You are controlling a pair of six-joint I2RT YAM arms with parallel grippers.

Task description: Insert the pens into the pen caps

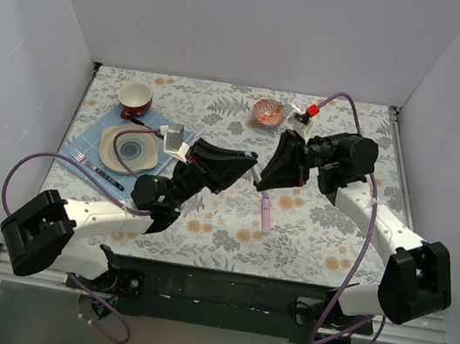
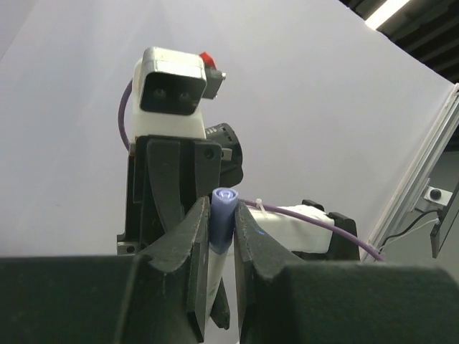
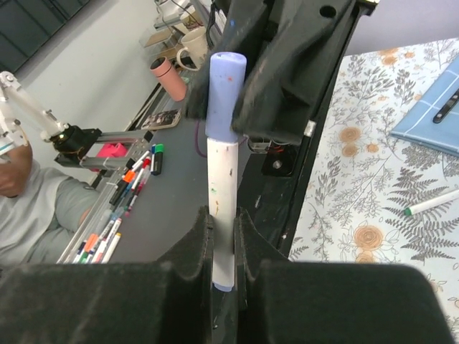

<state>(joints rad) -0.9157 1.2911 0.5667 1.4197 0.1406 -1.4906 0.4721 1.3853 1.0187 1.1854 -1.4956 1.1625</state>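
My two grippers meet above the middle of the table. My left gripper [image 1: 246, 168] [image 2: 224, 209] is shut on the purple-blue pen cap [image 2: 223, 215]. My right gripper [image 1: 266, 178] [image 3: 224, 223] is shut on a slim white-barrelled pen [image 3: 222, 186]. The purple-blue cap [image 3: 226, 89] sits on that pen's far end. The pale-pink marker [image 1: 266, 212] lies on the table below the grippers. A second white pen with a green end [image 3: 434, 204] lies on the cloth in the right wrist view.
A blue cloth [image 1: 95, 136] at the left carries a plate [image 1: 132, 151] and a dark-handled fork [image 1: 98, 169]. A red cup [image 1: 134, 99] stands behind it. A small orange bowl [image 1: 268, 111] sits at the back centre. White walls enclose the table.
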